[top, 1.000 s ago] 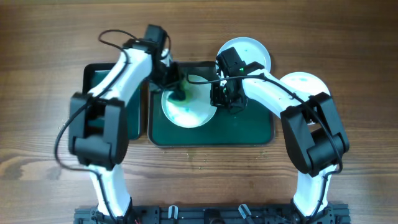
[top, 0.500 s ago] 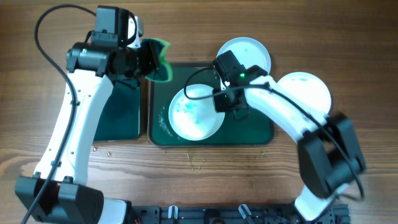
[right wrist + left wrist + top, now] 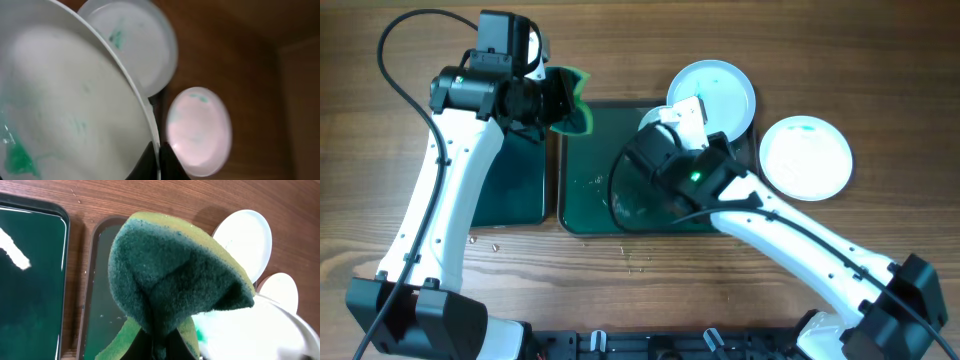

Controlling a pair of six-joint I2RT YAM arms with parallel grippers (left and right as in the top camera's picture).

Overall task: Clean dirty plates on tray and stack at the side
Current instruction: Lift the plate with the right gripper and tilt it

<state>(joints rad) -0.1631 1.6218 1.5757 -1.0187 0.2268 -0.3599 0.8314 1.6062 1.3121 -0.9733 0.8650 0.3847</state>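
lifting had begun: plate (image 3: 65, 110), flat on tray (image 3: 588, 195) half second before, hung tilted off it in right tool (image 3: 159, 150), pinched tight at rim, teal smears remaining. left tool (image 3: 159, 347) stayed clamped on sponge (image 3: 170, 280), clear of tray. probably bound for side stack on surface (image 3: 880, 60).

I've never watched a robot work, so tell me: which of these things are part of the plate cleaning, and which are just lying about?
In the job: held plate, far plate, right plate, big tray, sponge.
Lying about: small tray, crumbs.
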